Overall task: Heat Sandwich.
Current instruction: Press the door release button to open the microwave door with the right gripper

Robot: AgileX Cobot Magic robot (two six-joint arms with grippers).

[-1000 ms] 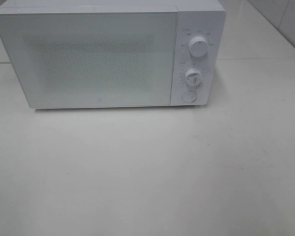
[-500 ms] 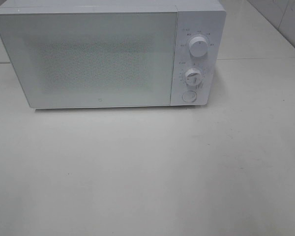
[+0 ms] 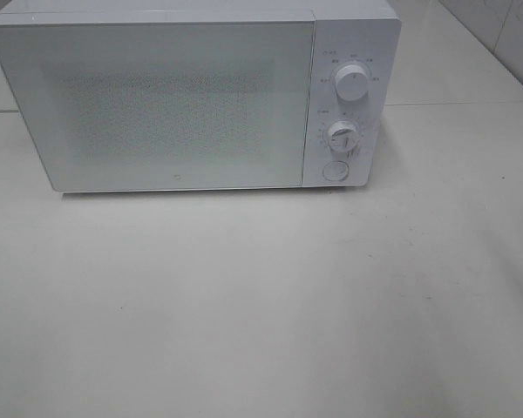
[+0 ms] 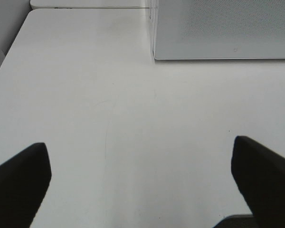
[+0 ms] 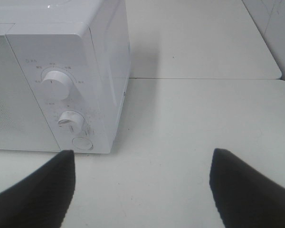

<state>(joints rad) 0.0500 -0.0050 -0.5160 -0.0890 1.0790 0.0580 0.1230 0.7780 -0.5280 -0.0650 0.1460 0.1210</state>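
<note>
Since sandwich showed in no view, its place could not be told. White microwave (image 3: 174, 96) stood on pale table (image 3: 261, 305), door shut; upper dial (image 3: 352, 84), lower dial (image 3: 342, 136), round button (image 3: 334, 171) on right panel. Left gripper (image 4: 140, 159) hovered over table before microwave's left front corner, jaws spread wide, empty. Right gripper (image 5: 142, 159) faced dials, jaws wide apart, empty.

From the high camera I get soft, even light, a little grey and grainy. The microwave (image 3: 174, 96) door shows a speckled shimmer, and a faint shadow lies on the table (image 3: 261, 305) along its front. Ahead of the right claw (image 5: 142, 154) the table is brighter. The fingers (image 4: 19, 180) of the left claw (image 4: 138, 142) look black and unfocused.
</note>
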